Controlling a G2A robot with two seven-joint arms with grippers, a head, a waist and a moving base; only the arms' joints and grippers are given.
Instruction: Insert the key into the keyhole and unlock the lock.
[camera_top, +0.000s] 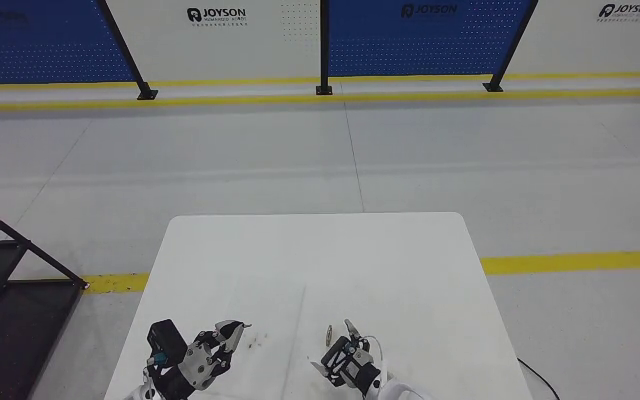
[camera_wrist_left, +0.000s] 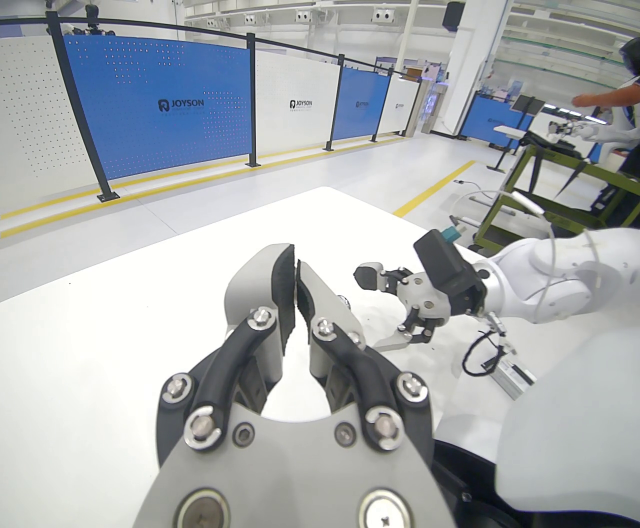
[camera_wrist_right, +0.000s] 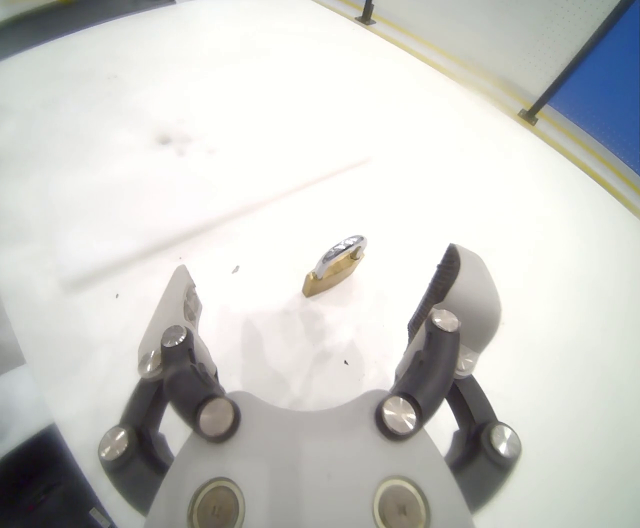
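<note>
A small brass padlock (camera_wrist_right: 332, 272) with a chrome shackle lies on the white table (camera_top: 320, 260). My right gripper (camera_wrist_right: 315, 269) hovers low over it, open, with the padlock between and just beyond its fingertips. The same right gripper (camera_wrist_left: 378, 310) stands open in the left wrist view, close to the table's near edge (camera_top: 338, 345). My left gripper (camera_wrist_left: 296, 265) is a short way to its left, near the front edge (camera_top: 228, 335), its pads pressed together. A small thin thing pokes out from between the tips of those pads, but I cannot make out whether it is a key.
Small dark specks (camera_wrist_right: 165, 140) mark the table between the two grippers. A black frame (camera_top: 30, 262) stands off the table's left side. Blue and white fence panels (camera_top: 320, 40) line the far floor. The table's far half is bare.
</note>
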